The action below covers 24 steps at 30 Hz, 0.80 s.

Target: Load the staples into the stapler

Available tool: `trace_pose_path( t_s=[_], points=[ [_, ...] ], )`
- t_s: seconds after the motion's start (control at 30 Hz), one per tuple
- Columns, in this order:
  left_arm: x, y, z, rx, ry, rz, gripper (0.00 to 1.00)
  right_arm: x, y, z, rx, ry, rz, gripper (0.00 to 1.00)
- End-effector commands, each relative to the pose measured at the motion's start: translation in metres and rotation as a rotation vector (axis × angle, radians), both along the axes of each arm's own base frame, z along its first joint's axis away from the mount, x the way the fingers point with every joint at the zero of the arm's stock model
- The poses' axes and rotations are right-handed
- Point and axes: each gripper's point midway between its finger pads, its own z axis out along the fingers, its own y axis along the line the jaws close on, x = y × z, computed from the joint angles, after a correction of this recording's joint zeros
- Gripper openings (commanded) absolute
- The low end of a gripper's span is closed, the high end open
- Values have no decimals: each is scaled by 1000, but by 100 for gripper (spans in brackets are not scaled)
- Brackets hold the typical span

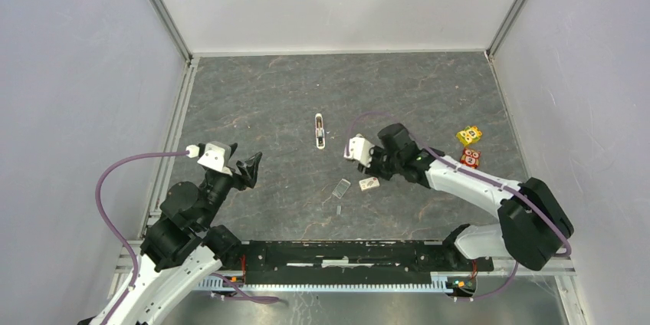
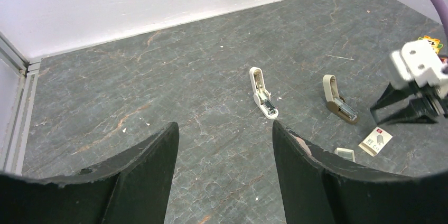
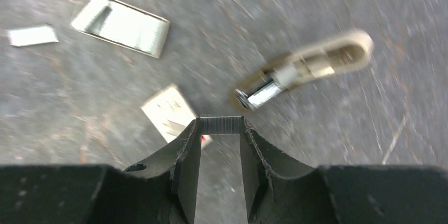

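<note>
A cream stapler (image 1: pixel 319 129) (image 2: pixel 262 93) lies open on the grey floor, its metal channel showing. The left wrist view shows a second, tan stapler-like piece (image 2: pixel 338 101) to its right. The right wrist view shows a blurred beige stapler (image 3: pixel 317 63) ahead and to the right. My right gripper (image 3: pixel 221 127) (image 1: pixel 360 156) is shut on a short strip of staples (image 3: pixel 222 123), held crosswise between its tips above the whitish box (image 3: pixel 169 110) (image 1: pixel 369 183). My left gripper (image 2: pixel 224 134) (image 1: pixel 249 165) hovers open and holds nothing, well left of the stapler.
A clear lid (image 3: pixel 124 25) (image 1: pixel 342 188) lies beside the box, with a small white scrap (image 3: pixel 33 35) farther left. Yellow (image 1: pixel 469 135) and red (image 1: pixel 471 158) cartoon-face cubes sit at the right. White walls with metal rails enclose the floor.
</note>
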Motion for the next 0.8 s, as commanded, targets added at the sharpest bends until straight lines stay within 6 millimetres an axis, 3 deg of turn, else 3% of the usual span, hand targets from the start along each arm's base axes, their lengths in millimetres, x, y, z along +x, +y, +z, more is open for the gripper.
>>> trace_pose_path(
  t_s=[0.0,0.1,0.27,0.77],
  points=[
    [4,0,7,33,-42,0,72,27,-35,8,-24,-37,-73,36],
    [4,-1,7,34,-42,-4,72,36,-56,2,-45,-2,-123,35],
    [4,-3,6,34,-39,-8,72,30,-80,-21,-128,51,-91,37],
    [4,-3,7,31,-44,-15,73,28,-86,-44,-166,88,-73,39]
  ],
)
